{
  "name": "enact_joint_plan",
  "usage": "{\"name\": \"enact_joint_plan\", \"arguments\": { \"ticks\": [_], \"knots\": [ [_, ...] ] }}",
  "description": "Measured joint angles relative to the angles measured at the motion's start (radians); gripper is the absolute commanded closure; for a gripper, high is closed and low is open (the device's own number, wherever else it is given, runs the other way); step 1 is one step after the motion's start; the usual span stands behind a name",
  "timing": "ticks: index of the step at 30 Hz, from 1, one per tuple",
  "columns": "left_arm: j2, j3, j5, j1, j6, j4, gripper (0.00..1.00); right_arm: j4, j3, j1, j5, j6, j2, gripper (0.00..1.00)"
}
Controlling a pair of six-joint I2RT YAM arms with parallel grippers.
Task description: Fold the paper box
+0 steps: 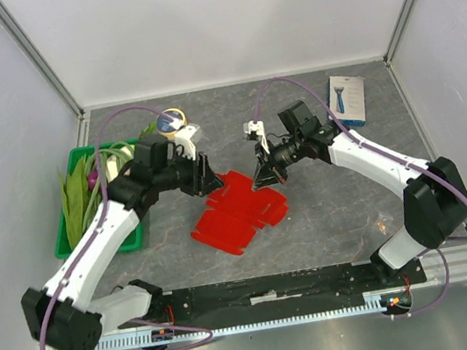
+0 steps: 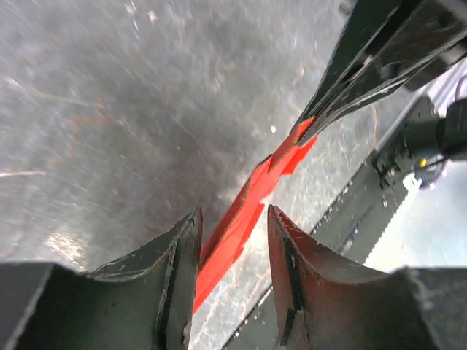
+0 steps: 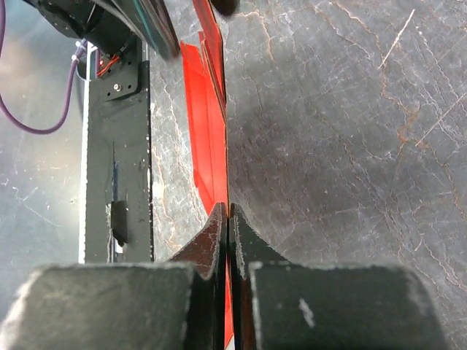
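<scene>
On table (image 1: 337,212) | 1 paper box (image 1: 240,214) | left end effector (image 2: 233,215) parted | right end effector (image 3: 228,211) pinching it

Lab test cell, white panels (image 1: 217,18), aluminium framing (image 1: 37,55)

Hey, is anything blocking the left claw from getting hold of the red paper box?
Nothing visible does. The left claw stands open with the edge of the paper box between its fingers, and no other object in the gap. The right claw is shut on the same edge, further along.
</scene>
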State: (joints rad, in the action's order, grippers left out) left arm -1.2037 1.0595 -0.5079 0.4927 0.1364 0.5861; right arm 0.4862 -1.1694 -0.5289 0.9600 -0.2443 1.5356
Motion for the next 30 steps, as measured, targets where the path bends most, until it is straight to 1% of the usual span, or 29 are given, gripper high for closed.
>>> {"name": "enact_joint_plan", "arguments": {
  "ticks": [3,5,7,10,13,15,18,20,25,28,29,30],
  "knots": [
    [0.09,-0.01,0.059,-0.005,0.035,-0.084,0.59,-0.017,0.001,0.001,-0.002,0.055,0.0,1.0],
    [0.128,-0.018,0.064,-0.005,0.055,-0.15,0.59,-0.03,0.003,0.001,-0.003,0.092,0.001,1.0],
    [0.143,-0.03,0.052,-0.005,0.076,-0.225,0.53,-0.043,0.007,0.004,0.003,0.121,0.003,1.0],
    [0.112,-0.032,0.007,-0.005,0.09,-0.284,0.51,-0.055,0.013,0.008,0.013,0.152,0.012,1.0],
    [0.043,-0.013,-0.053,-0.005,0.089,-0.281,0.51,-0.063,0.017,0.016,0.031,0.172,0.019,1.0],
    [-0.011,0.023,-0.085,-0.004,0.076,-0.258,0.57,-0.066,0.017,0.023,0.045,0.18,0.019,1.0],
    [-0.068,0.073,-0.129,-0.004,0.051,-0.218,0.61,-0.069,0.017,0.03,0.061,0.186,0.019,1.0],
    [-0.084,0.083,-0.144,-0.005,0.039,-0.214,0.7,-0.074,0.017,0.032,0.073,0.193,0.019,1.0],
    [-0.088,0.084,-0.166,-0.005,0.025,-0.206,0.73,-0.079,0.017,0.032,0.091,0.205,0.019,1.0],
    [-0.088,0.084,-0.18,-0.003,0.023,-0.206,0.84,-0.093,0.018,0.032,0.094,0.227,0.019,1.0],
    [-0.088,0.083,-0.183,-0.002,0.022,-0.206,0.9,-0.101,0.019,0.032,0.093,0.235,0.019,0.99],
    [-0.088,0.083,-0.185,-0.002,0.019,-0.206,0.94,-0.11,0.02,0.032,0.093,0.243,0.019,0.96]
  ]
}}
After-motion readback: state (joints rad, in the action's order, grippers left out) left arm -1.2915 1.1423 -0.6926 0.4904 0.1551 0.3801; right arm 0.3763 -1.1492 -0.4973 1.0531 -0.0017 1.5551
